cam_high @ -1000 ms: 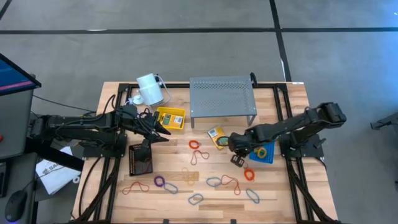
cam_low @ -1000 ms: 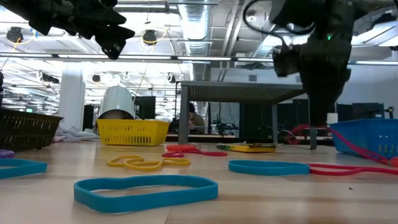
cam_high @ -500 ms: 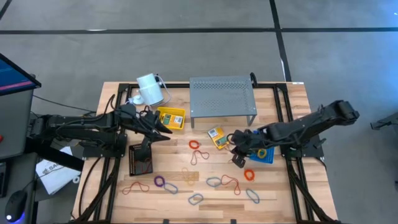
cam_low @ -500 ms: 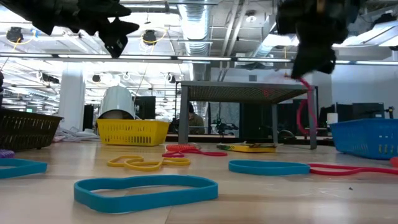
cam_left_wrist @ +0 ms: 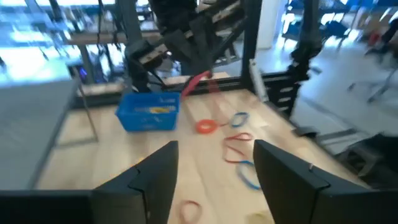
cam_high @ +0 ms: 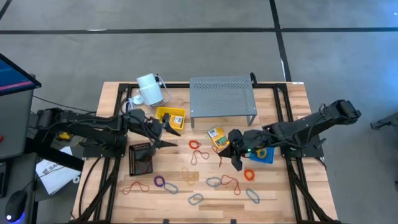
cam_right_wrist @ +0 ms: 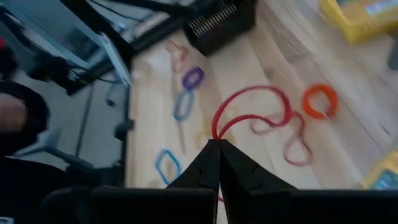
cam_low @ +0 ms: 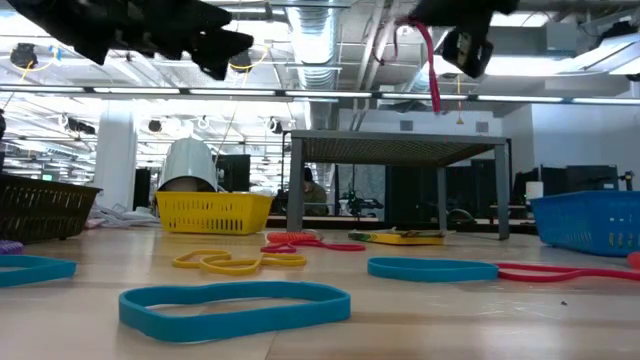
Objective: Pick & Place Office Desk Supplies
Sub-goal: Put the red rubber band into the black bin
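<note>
The right gripper (cam_right_wrist: 214, 144) is pinching a thin red rubber-band loop (cam_right_wrist: 252, 107) in closed jaws, dangling it clear above the wooden counter (cam_high: 205, 200) near the blue plastic basket (cam_high: 264, 154). It should probably be carried to the left gripper before release. The left gripper (cam_high: 171, 132), jaws parted and empty, is hovering by the yellow basket (cam_high: 171, 116).

Counter (cam_high: 280, 196) middle strewn with flat rubber-band loops (cam_high: 214, 182); low, no barrier to passing claw. Rear edge blocked by grey perforated shelf (cam_high: 222, 97), white cylinder (cam_high: 149, 89), yellow basket (cam_high: 171, 117). Black basket (cam_high: 141, 160) stands near left side, blue basket (cam_high: 263, 152) near right. Left claw (cam_high: 169, 134) hangs between yellow and black baskets. Right claw (cam_high: 237, 163) occupies air beside blue basket, red loop (cam_right_wrist: 249, 112) dangling beneath.
</note>
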`<control>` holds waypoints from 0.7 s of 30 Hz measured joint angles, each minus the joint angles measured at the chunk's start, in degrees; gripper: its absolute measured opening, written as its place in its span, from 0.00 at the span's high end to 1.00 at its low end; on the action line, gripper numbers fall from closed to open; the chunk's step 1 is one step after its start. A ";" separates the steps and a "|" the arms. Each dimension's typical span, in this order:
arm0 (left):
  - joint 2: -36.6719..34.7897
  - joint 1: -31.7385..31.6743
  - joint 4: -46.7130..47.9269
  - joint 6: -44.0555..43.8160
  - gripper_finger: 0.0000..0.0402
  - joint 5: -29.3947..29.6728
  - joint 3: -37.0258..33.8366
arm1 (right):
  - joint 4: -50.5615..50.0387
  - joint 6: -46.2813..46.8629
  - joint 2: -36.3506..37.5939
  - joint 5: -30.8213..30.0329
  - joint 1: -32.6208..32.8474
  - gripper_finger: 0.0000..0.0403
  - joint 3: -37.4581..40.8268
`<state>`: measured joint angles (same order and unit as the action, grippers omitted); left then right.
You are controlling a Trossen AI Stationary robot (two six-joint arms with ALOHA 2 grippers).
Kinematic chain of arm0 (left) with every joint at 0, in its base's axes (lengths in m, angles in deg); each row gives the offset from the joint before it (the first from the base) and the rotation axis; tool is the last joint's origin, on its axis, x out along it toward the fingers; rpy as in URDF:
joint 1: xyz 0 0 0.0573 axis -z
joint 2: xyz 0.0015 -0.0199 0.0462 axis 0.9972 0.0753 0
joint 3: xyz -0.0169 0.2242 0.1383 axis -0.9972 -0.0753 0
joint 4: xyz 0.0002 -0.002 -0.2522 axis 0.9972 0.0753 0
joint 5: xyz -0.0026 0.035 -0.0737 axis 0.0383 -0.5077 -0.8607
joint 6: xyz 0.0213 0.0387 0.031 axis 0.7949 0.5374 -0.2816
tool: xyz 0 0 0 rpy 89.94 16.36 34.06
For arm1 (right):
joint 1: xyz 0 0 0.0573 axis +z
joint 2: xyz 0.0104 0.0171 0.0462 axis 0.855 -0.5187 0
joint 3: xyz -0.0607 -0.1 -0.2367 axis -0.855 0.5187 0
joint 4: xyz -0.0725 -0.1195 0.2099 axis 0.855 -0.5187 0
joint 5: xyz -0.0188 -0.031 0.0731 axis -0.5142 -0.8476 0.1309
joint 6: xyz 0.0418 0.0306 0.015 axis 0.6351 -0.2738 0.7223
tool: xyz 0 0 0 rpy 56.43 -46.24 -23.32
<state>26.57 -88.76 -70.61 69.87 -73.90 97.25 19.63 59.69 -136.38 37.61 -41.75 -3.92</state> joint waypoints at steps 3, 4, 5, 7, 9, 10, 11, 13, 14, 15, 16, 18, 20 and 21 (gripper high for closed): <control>2.88 1.74 -3.41 5.06 0.44 3.32 0.01 | 2.58 -0.80 0.00 0.68 0.03 1.00 0.00; 3.60 2.23 -4.35 6.27 0.42 4.36 0.00 | 3.50 -1.04 0.00 0.90 0.03 1.00 0.00; 4.41 2.73 -5.62 7.58 0.41 5.40 0.00 | 4.49 -1.06 0.00 1.00 0.03 1.00 0.00; 5.77 3.76 -7.72 9.86 0.40 7.11 0.00 | 6.63 -1.44 -0.06 1.32 0.03 1.00 0.00; 6.88 4.62 -9.92 11.29 0.39 8.12 0.00 | 9.02 -1.69 -0.47 2.00 0.01 1.00 -0.02; 7.35 4.93 -11.16 11.64 0.38 8.18 0.00 | 9.87 -1.82 -0.74 2.60 -0.08 1.00 -0.02; 7.83 5.11 -12.25 11.73 0.38 8.18 0.00 | 11.01 -2.31 -1.08 3.00 -0.26 1.00 -0.02; 8.76 5.27 -13.35 11.73 0.39 8.18 0.30 | 13.40 -2.77 -2.08 4.67 -0.86 1.00 -0.04; 9.18 5.39 -13.33 11.73 0.39 8.21 0.80 | 14.62 -2.77 -2.71 5.36 -1.17 1.00 -0.04; 9.68 5.57 -13.43 11.73 0.39 8.22 1.54 | 15.98 -2.88 -3.36 6.34 -1.50 1.00 -0.04; 10.17 5.83 -13.65 11.73 0.39 8.24 2.25 | 17.30 -3.11 -3.94 7.25 -1.89 1.00 -0.04; 11.41 6.47 -13.61 11.73 0.38 8.30 3.83 | 19.97 -3.19 -5.16 8.65 -2.53 1.00 -0.04; 12.63 7.36 -13.43 11.73 0.38 8.31 5.29 | 22.18 -3.28 -6.49 9.63 -3.15 1.00 -0.04; 13.19 7.79 -13.42 11.73 0.38 8.29 6.00 | 23.00 -3.52 -7.16 10.31 -3.38 1.00 -0.04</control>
<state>39.76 -80.98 -84.04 81.60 -65.62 103.25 42.63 56.17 -143.54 47.92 -45.13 -3.96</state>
